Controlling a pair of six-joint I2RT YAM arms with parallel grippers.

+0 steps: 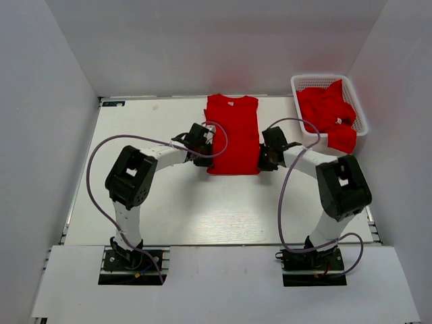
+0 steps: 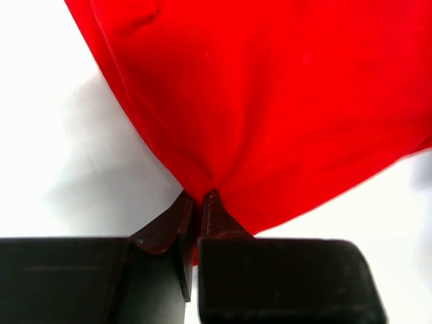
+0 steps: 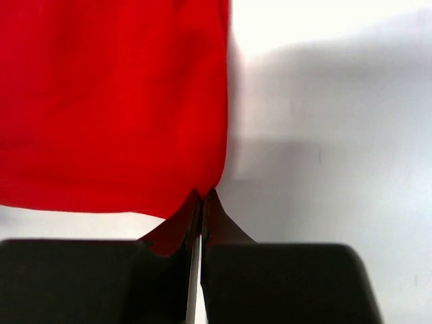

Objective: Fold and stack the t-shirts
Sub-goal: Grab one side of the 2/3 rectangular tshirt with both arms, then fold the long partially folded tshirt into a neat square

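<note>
T-shirt (image 1: pixel 233 135) lies flat on the table (image 1: pixel 135 128), collar at the far end, sleeves turned in so it reads as 1 long narrow panel. My left gripper (image 2: pixel 206 199) is clamped on the near-left hem corner, and the cloth puckers into the jaws. My right gripper (image 3: pixel 202 196) is closed on the near-right corner, but only the very edge of the cloth sits between the tips. Other t-shirts (image 1: pixel 327 108) are heaped in the basket (image 1: pixel 324 79) at the far right, 1 drooping over its near rim.

Judgement: the step in hand looks like carrying the hem up to the collar.

Risks from here:
- The right pinch is shallow. A quick lift could pull the corner free, and the fold would land skewed.
- I cannot tell whether either grip holds both layers or only the top 1. If only the top, the lower layer drags behind and bunches.
- Uneven lift between the 2 arms would twist the panel and undo the tucked sleeves.
- Lifting too low would drag the cloth along the table and shift the whole shirt toward the far edge.
</note>
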